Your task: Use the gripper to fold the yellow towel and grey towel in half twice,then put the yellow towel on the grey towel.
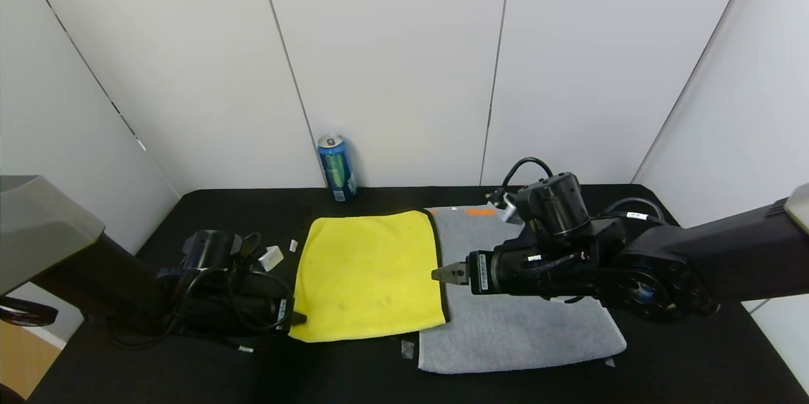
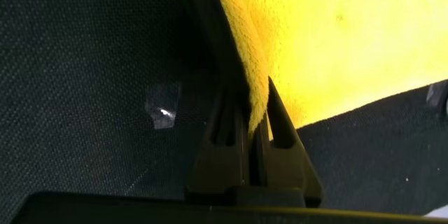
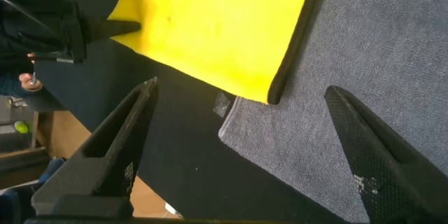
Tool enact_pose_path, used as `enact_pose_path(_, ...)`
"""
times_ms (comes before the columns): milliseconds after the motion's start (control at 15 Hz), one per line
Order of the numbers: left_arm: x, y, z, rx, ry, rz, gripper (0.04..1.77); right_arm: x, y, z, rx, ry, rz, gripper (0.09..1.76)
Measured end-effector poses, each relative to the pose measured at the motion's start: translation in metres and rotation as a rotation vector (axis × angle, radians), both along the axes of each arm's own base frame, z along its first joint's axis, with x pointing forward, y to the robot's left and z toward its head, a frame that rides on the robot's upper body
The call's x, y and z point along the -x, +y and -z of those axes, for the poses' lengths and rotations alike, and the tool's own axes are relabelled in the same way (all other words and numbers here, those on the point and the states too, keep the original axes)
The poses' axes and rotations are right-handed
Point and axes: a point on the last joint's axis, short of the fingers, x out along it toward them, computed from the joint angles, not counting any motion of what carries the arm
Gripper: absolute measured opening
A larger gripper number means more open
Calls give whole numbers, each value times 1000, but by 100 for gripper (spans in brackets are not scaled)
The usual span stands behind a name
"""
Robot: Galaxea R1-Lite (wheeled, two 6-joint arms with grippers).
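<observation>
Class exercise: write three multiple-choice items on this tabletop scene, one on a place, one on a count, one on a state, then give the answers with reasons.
1. Where does the drink can stand?
A. On the grey towel
B. At the table's far edge by the wall
C. In the right hand

2. How many towels lie on the table?
A. One
B. Two
C. Three

3. What is the left hand doing?
A. Pinching the yellow towel's near corner
B. Hanging open above the can
C. Gripping the grey towel

Answers: 1 B, it stands beyond the yellow towel. 2 B, yellow towel and grey towel. 3 A, left wrist view shows yellow cloth between shut fingers.
</observation>
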Motion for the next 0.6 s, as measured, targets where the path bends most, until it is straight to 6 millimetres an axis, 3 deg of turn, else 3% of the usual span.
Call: enact_pose_path(600,3,1,-4,-1,-10,-3,14,2,10,16,5,56,-6,171)
